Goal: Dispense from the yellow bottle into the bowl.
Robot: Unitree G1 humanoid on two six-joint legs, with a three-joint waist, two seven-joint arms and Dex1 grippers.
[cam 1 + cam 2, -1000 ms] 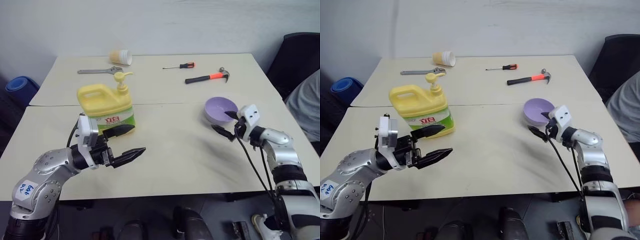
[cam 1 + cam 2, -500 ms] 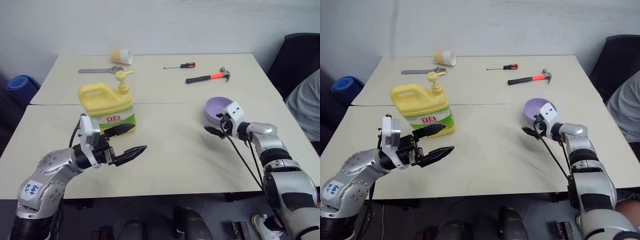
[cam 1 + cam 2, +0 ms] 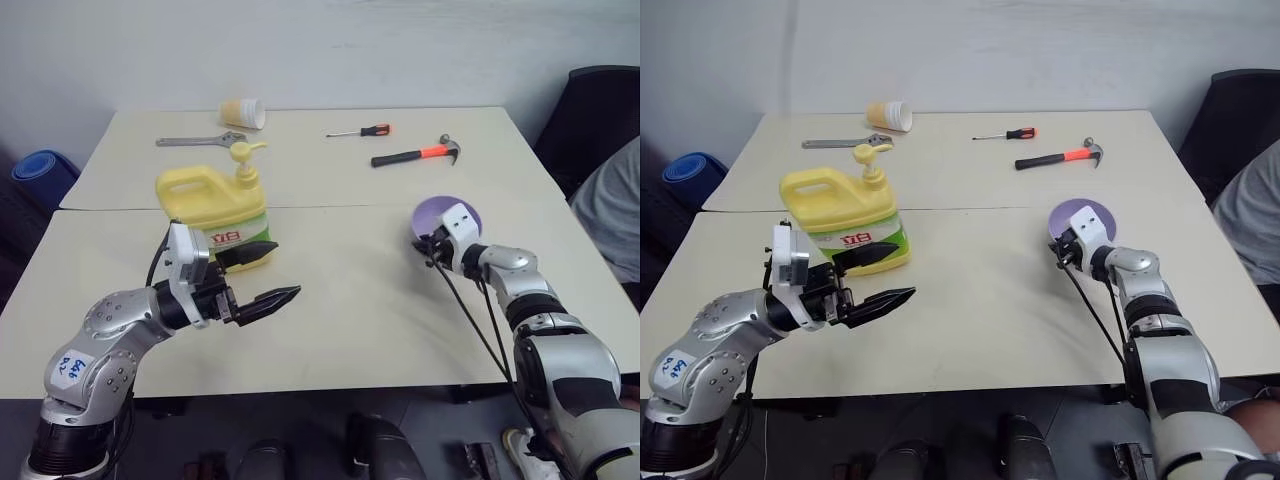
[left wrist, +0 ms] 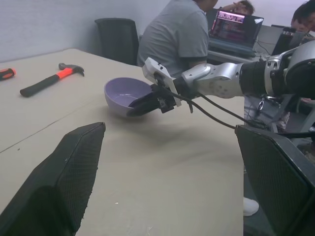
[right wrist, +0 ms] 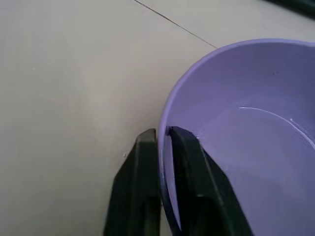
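Observation:
The yellow bottle (image 3: 212,205), a jug with a pump on top, stands upright left of the table's middle. My left gripper (image 3: 285,270) hovers open just in front and to the right of it, fingers apart and empty, not touching it. The lavender bowl (image 3: 445,214) sits on the right side of the table. My right gripper (image 5: 162,133) is shut on the bowl's near-left rim (image 5: 165,113), one finger inside the wall and one outside. The left wrist view shows the bowl (image 4: 123,93) with the right gripper (image 4: 140,109) pinching its edge.
A hammer (image 3: 415,154), a screwdriver (image 3: 358,131), a wrench (image 3: 195,141) and a tipped paper cup (image 3: 243,112) lie on the far table half. A seated person (image 3: 612,205) and a black chair (image 3: 598,110) are at the right.
My right gripper has moved in to the bowl's rim and shut on it; a second ago it stood open beside the bowl. The left arm has stayed in place, still open.

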